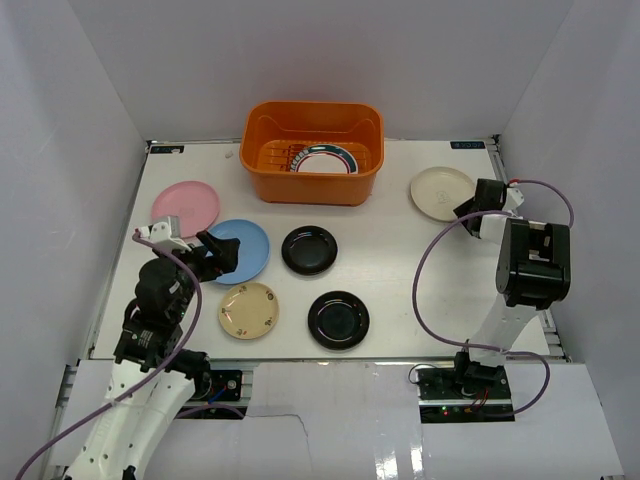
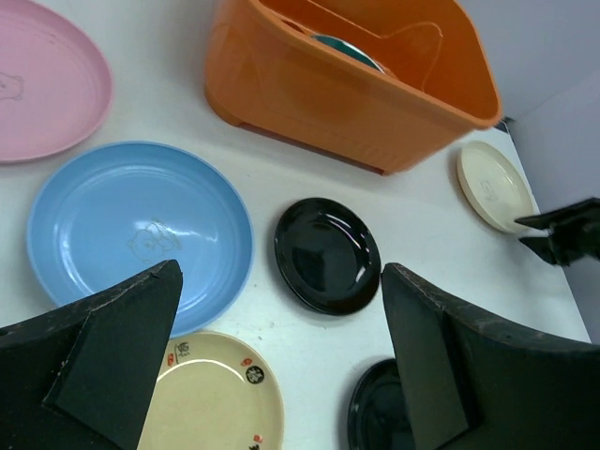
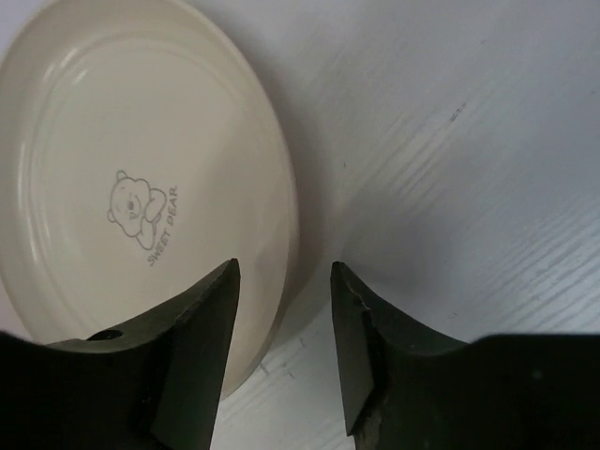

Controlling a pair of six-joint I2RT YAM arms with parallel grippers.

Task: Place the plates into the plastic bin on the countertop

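Straddling the cream plate [image 3: 141, 187], the right fingers [image 3: 197, 356] stand apart; a shallow bite on its rim could slip; the left fingers [image 2: 112, 347] gape.

Matte black wedge fingers [image 3: 202, 347]. Behind the right gripper [image 3: 281, 281]: white links [image 1: 500, 325], black motor housing [image 1: 535, 262], looping purple cable [image 1: 416, 290].

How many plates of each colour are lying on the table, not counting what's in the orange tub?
Pink plate: 1
Blue plate: 1
Black plates: 2
Tan plate: 1
Cream plate: 1
Total: 6
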